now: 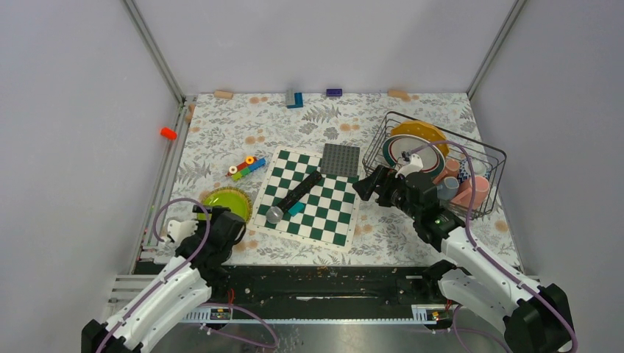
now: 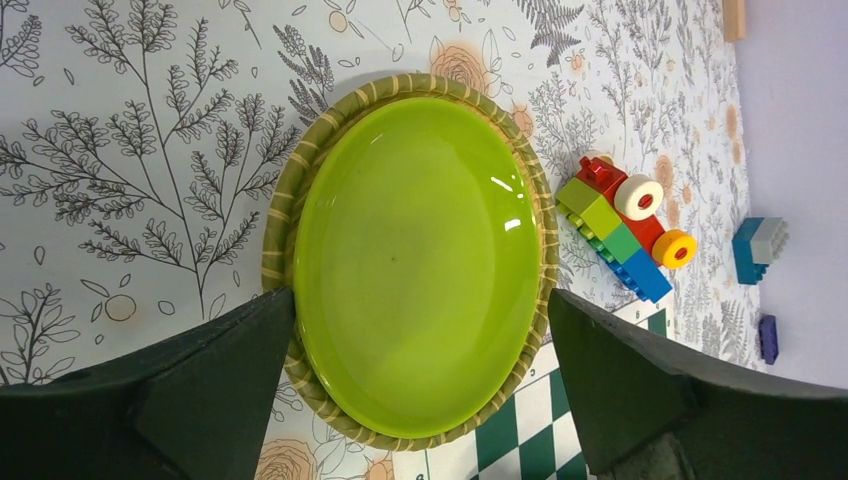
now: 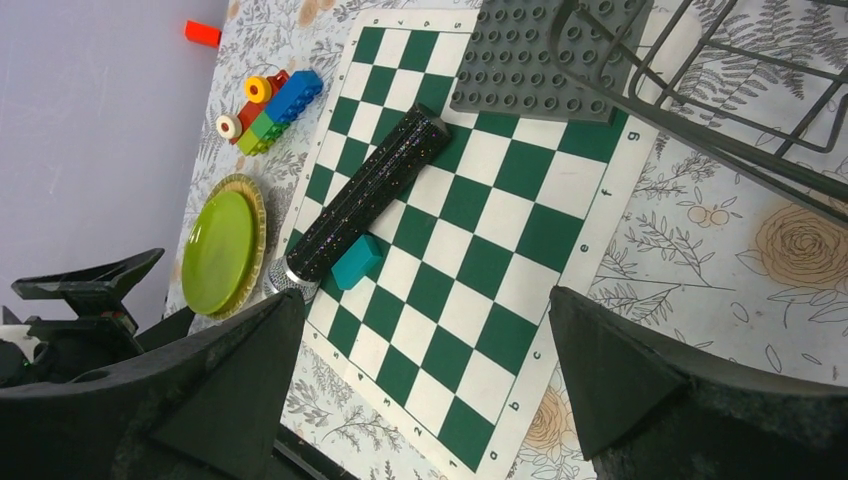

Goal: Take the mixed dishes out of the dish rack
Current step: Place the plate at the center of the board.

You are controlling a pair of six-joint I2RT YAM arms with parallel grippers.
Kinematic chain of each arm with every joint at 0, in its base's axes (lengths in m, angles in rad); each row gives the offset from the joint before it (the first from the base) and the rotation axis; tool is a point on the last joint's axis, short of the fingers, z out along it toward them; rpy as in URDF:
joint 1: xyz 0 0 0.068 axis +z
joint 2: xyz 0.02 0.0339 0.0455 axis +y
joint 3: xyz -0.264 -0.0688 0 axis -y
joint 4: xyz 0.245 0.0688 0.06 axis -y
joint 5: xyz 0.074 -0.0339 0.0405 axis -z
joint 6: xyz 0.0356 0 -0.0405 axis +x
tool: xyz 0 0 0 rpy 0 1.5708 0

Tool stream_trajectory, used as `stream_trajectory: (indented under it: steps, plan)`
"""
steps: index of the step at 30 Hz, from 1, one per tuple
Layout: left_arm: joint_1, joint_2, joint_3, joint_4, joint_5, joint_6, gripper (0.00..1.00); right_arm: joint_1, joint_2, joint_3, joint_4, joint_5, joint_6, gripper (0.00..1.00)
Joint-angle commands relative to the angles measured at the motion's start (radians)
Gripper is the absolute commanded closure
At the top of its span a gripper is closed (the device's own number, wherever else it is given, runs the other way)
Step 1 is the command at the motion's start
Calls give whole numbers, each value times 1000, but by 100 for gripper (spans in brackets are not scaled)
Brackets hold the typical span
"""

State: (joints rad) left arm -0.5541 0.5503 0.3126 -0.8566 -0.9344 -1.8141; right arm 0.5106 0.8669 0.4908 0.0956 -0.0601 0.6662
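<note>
The left tool [image 2: 420, 300] is spread wide over a green plate [image 2: 415, 200] by the desk's [image 1: 221, 125] left edge. The right tool [image 1: 366, 185], spread and empty, sits beside the dish rack [image 1: 486, 147] near the right edge, which holds a yellow-orange plate [image 1: 421, 132] and mugs [image 1: 471, 193].

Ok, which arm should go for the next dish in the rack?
Right. The right gripper hangs open beside the dish rack with its mugs; the left gripper is open over the green plate, across the chessboard.
</note>
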Motion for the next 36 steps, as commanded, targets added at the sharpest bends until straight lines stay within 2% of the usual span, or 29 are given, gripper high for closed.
stream_trajectory:
  steps: [1,8,15,20,25,28,33,36]
  plan:
    - [6,-57,7,-46,-11,-1,1,6,-1,53,12,54,-21,0]
    - [6,-139,15,-94,-11,12,1,5,2,49,15,96,-34,1]
    - [6,-190,39,-232,-50,-63,1,6,-5,45,9,126,-46,1]
    - [6,-239,68,-235,-64,-2,1,6,-29,44,8,148,-84,0]
    - [6,-290,137,-161,-77,238,1,5,-59,63,23,177,-154,0]
    - [7,-323,143,12,-10,501,1,4,-64,97,55,167,-245,0]
    - [6,-313,71,505,336,978,1,5,1,268,39,105,-472,0]
    - [6,-222,89,598,476,1086,1,5,52,417,-18,167,-605,0]
